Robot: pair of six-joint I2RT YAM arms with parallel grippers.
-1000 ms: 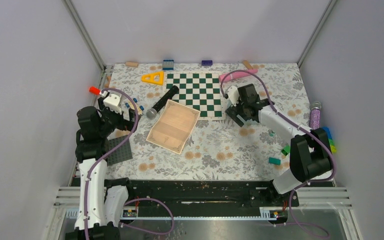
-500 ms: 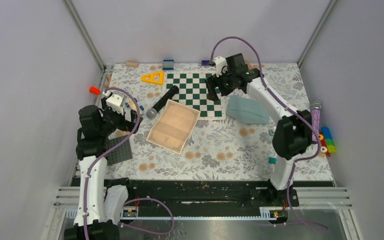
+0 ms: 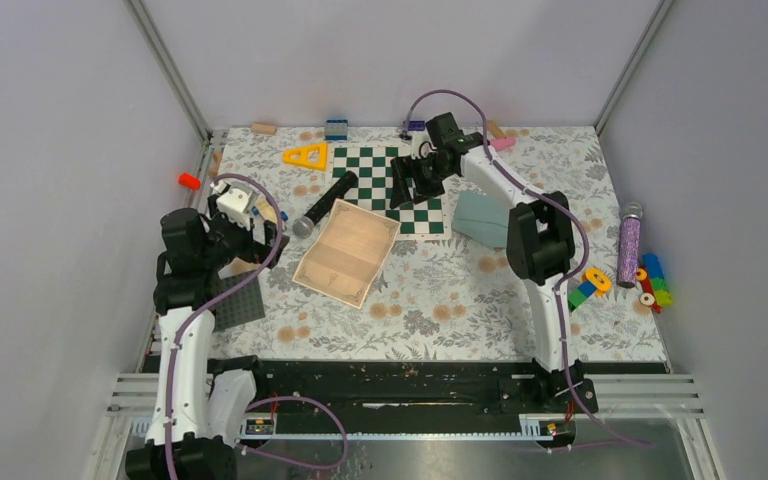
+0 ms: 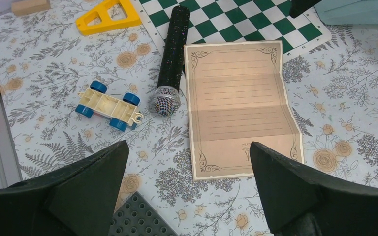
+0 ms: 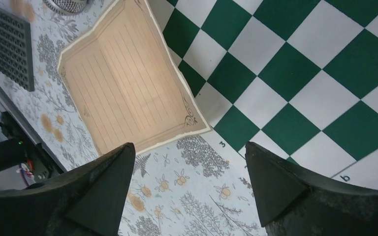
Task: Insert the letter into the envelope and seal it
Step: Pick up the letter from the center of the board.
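By chessboard (image 3: 370,170), letter (image 3: 346,252) angled near-left lengthwise

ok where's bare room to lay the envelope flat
The widest bare cloth is the near-middle stretch bordered by the letter, the envelope and the front rail. It is crowded left of the letter: microphone, toy car, baseplate. Coloured blocks crowd the right edge.

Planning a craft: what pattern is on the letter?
Tan letter, ruled lines, ornate scroll border; clearest in the left wrist view.
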